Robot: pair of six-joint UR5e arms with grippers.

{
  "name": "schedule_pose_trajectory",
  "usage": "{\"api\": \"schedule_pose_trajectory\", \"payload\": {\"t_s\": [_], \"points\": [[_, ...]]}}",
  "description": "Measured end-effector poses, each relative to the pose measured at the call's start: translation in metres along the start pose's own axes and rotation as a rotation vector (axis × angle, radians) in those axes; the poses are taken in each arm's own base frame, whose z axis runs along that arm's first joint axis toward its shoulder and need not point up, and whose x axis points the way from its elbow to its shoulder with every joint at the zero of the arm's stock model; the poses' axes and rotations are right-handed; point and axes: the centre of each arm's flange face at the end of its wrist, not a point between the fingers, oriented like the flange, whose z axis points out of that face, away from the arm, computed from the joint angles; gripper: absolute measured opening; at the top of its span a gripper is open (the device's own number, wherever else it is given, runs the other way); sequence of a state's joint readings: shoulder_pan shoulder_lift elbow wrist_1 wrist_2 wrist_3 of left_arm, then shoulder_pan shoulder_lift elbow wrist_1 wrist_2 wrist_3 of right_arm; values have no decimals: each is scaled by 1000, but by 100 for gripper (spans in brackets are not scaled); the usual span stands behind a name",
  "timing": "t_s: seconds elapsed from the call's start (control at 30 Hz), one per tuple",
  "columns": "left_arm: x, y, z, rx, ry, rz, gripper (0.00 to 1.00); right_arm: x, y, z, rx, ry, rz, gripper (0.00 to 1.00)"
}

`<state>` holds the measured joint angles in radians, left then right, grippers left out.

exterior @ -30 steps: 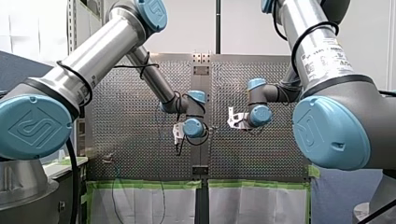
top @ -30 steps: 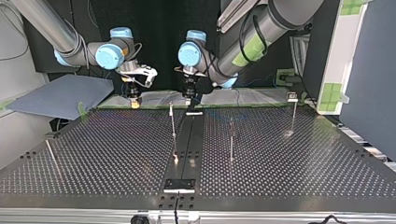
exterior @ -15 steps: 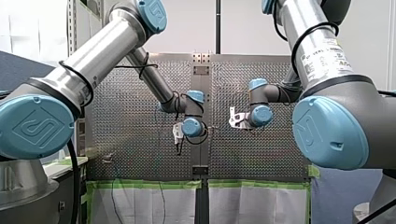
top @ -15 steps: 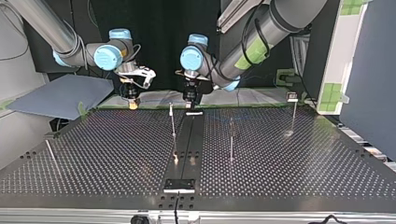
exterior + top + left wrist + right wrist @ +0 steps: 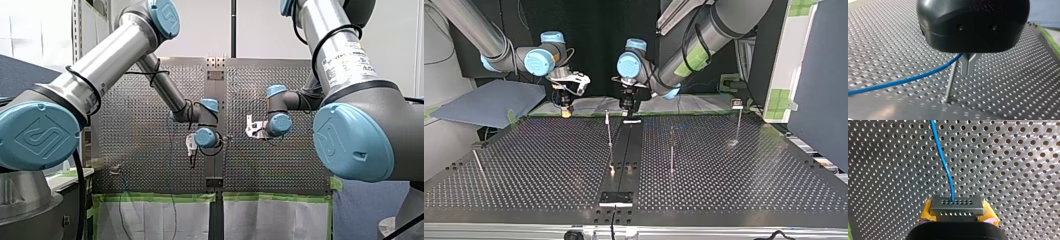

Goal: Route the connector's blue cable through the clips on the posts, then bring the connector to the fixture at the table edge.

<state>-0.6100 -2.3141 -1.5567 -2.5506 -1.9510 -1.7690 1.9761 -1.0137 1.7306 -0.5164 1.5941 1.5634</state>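
My right gripper [image 5: 957,211] is clenched on the grey metal block connector [image 5: 957,205], with its yellow pads [image 5: 926,212] pressed against the block's two ends. The thin blue cable [image 5: 951,190] leaves the connector's face just ahead of the pads. It runs away over the perforated steel table [image 5: 1018,170], touching no post in that view.

My left gripper [image 5: 967,72] is black, and its bare metal fingers [image 5: 963,66] are drawn together. The cable runs up into the fork at their root, so I judge it pinched there, though the housing hides the contact itself. A thin metal post [image 5: 950,83] stands just beside the fingers. The cable passes its top, then trails off sideways and sags toward the table. I cannot make out a clip on this post.

Over the last second my left wrist has barely moved. My right gripper has edged slightly away from it, taking the connector along.

I read this as lining the cable up with the first post, not as a clip already taken. Beyond my left gripper, two further posts [image 5: 671,150] [image 5: 739,122] stand bare. The black plate fixture [image 5: 615,198] sits at the table's far edge, well apart from the connector. Routing looks barely begun.
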Motion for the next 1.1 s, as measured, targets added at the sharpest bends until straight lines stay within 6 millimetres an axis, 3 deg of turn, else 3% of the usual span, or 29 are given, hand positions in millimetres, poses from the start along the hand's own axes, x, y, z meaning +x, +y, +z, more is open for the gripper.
{"api": "schedule_pose_trajectory", "payload": {"t_s": [0.13,0.43,0.97,1.0,1.03,1.07,1.1], "points": [[4,0,7,-2,6,-10,0,1,1,1,-2,2,1,0],[-13,-1,24,-12,0,-16,0,4,7,6,-12,12,3,0],[-17,11,35,4,6,-17,0,6,15,13,-24,24,7,0],[-18,12,35,5,8,-16,7,6,15,13,-24,24,7,0],[-18,12,35,6,9,-15,7,6,15,13,-23,24,7,0],[-18,12,35,6,9,-14,17,6,15,14,-22,23,7,0],[-18,12,36,10,10,-10,36,6,15,14,-21,23,7,0]]}}
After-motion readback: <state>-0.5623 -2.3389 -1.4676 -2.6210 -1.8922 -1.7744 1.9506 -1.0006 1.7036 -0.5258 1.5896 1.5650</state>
